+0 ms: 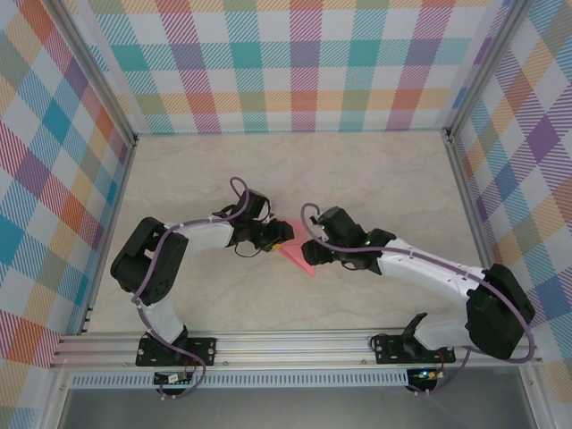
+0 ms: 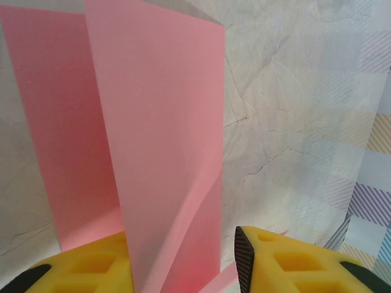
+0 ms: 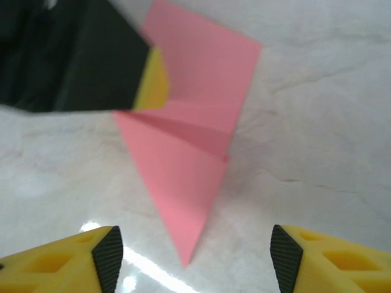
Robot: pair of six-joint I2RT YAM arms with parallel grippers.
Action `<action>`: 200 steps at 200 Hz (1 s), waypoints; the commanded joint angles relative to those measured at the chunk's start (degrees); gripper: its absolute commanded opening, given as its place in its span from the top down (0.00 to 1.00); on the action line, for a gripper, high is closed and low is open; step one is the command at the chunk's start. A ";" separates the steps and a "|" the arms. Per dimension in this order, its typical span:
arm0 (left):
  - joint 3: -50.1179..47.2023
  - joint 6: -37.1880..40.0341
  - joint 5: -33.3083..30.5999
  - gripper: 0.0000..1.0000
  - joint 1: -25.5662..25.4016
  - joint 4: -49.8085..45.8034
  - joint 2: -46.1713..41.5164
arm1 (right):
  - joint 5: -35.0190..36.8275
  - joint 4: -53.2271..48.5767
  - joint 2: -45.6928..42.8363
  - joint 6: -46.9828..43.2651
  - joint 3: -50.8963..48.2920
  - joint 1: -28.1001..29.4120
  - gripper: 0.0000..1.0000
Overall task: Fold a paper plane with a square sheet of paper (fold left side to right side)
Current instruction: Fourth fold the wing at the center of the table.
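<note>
The paper plane (image 3: pixel 189 177) is seen on the table (image 1: pixel 357 170), one flap raised between the left gripper's (image 2: pixel 183 247) parted jaws — unclamped. The right gripper (image 3: pixel 195 250) is held wide open over the tip. The flap should be pinched, carried across with edges matched — then creased.

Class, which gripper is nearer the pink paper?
Left. The left gripper has the paper between its jaws; the right gripper is open near its pointed tip, not touching.
</note>
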 commanded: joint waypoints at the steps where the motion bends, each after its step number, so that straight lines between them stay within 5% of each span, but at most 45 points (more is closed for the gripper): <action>1: 1.96 -0.67 -0.31 0.58 -0.79 -0.41 -0.62 | 5.28 2.73 3.73 0.55 -0.30 5.06 0.37; 59: 3.60 -1.77 -1.19 0.56 -0.77 -1.88 -0.39 | 14.03 6.74 14.42 -3.16 3.25 9.30 0.41; 200: 5.22 -2.00 -1.42 0.56 -0.71 -3.36 -0.05 | 17.93 6.08 21.24 -2.60 4.35 9.43 0.60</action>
